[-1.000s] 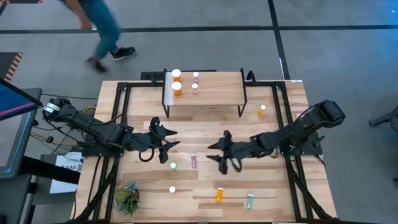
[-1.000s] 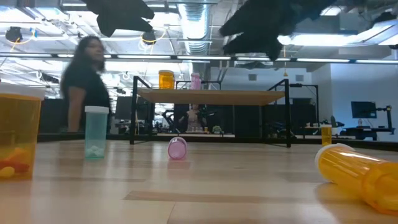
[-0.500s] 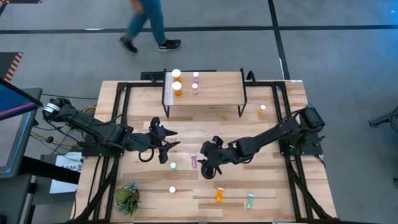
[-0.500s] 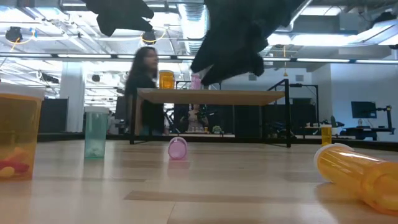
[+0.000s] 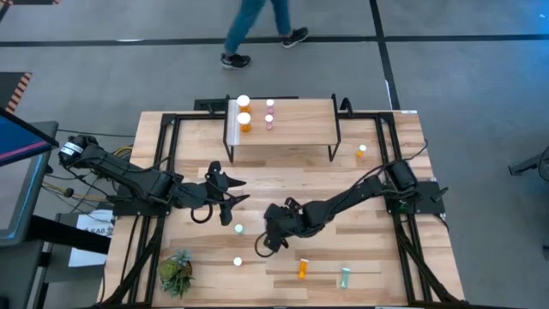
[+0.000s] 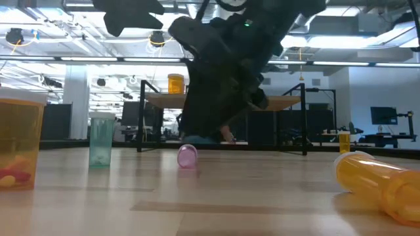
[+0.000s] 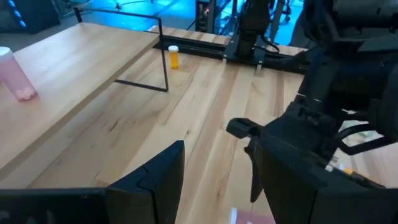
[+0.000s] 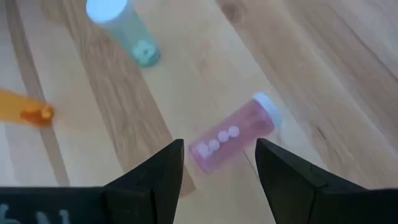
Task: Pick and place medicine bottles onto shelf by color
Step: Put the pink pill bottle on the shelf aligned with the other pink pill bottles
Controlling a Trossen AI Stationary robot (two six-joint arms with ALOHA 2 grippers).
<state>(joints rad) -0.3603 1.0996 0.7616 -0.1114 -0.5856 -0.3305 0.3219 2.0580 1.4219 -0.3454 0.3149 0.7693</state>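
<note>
One pink bottle [image 8: 233, 140] lies seemingly just beneath the open right end effector [image 8: 217, 171].

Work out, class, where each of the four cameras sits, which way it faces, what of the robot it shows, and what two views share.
High view: overhead, straight down; both arms, the shelf.
Low view: tabletop height, level across; the right arm fills the middle.
Left wrist view: on the waiting left arm, past its open left gripper.
Right wrist view: downward, between the open right gripper fingers.
Shared: the lying pink bottle also shows in the low view.
</note>
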